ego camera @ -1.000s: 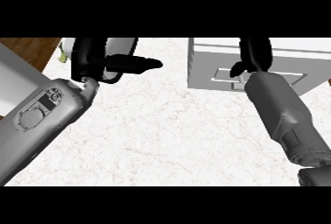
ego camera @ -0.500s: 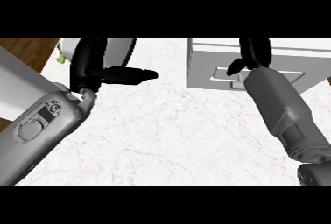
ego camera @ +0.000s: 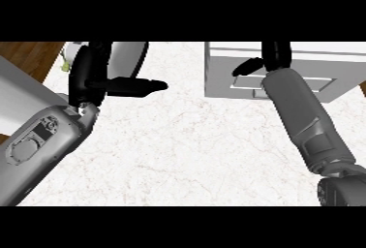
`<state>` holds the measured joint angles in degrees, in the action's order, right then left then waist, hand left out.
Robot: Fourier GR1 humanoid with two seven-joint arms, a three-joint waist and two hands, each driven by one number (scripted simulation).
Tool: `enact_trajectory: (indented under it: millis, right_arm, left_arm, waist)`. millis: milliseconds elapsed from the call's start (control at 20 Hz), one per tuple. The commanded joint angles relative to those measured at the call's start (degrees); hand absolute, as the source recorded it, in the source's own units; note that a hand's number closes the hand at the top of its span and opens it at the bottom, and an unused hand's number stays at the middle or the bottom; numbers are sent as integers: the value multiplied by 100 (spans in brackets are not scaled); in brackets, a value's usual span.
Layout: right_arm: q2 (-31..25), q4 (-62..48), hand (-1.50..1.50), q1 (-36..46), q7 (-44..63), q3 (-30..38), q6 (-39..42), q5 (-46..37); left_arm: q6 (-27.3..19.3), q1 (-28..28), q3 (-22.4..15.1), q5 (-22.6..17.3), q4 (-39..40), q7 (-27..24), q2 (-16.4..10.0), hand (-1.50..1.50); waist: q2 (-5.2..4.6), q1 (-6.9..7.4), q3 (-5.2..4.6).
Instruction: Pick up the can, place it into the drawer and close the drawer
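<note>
At the far right corner of the bench (ego camera: 186, 145) sits a pale grey drawer (ego camera: 336, 72); right robot hand (ego camera: 275, 55) cropped, cannot tell its state; left robot hand (ego camera: 89, 80) spread.

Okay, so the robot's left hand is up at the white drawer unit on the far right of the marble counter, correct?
Not quite. In the head view it is the right hand that is at the drawer unit. The left hand is over the far left of the counter.
</note>
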<state>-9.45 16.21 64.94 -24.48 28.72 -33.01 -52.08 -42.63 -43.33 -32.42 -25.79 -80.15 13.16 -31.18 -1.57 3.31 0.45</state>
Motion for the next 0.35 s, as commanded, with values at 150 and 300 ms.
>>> enact_trajectory:
  millis: [150, 300]
  right_arm:
    - [509, 241, -150, 219, -493, 958, 440, 1281]
    - [247, 138, -150, 298, -510, 1023, 611, 1363]
  left_arm:
    - [-87, 481, -1, 112, -407, -52, -50, -150]
    - [163, 719, 291, 15, -661, -62, -390, -150]
  waist:
    - [114, -26, -32]
    - [92, 16, -37]
